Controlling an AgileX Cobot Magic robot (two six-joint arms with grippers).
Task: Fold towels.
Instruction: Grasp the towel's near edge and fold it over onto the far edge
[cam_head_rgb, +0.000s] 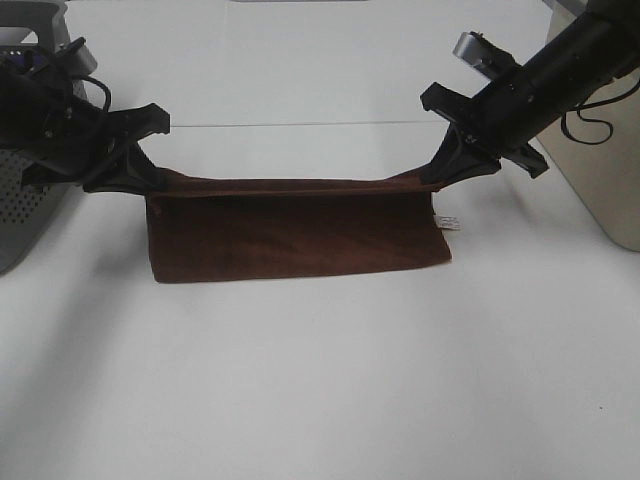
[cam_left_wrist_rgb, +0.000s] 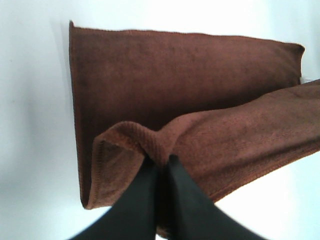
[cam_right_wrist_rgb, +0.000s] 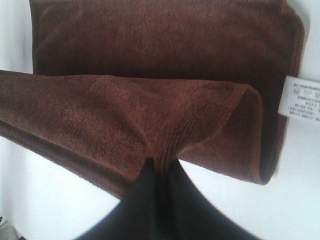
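A dark reddish-brown towel (cam_head_rgb: 300, 238) lies on the white table, its far edge lifted and stretched between my two grippers. My left gripper (cam_head_rgb: 150, 178) is shut on the towel's far left corner; the left wrist view shows its fingers (cam_left_wrist_rgb: 145, 185) pinching the cloth (cam_left_wrist_rgb: 210, 140). My right gripper (cam_head_rgb: 438, 172) is shut on the far right corner; the right wrist view shows the pinch (cam_right_wrist_rgb: 160, 162) on the cloth (cam_right_wrist_rgb: 125, 105). A small white care tag (cam_head_rgb: 447, 222) sticks out at the right edge, also seen in the right wrist view (cam_right_wrist_rgb: 304, 97).
A grey perforated unit (cam_head_rgb: 25, 200) stands at the left edge. A beige box (cam_head_rgb: 610, 170) stands at the right edge. The white table (cam_head_rgb: 320, 380) spreads in front of the towel.
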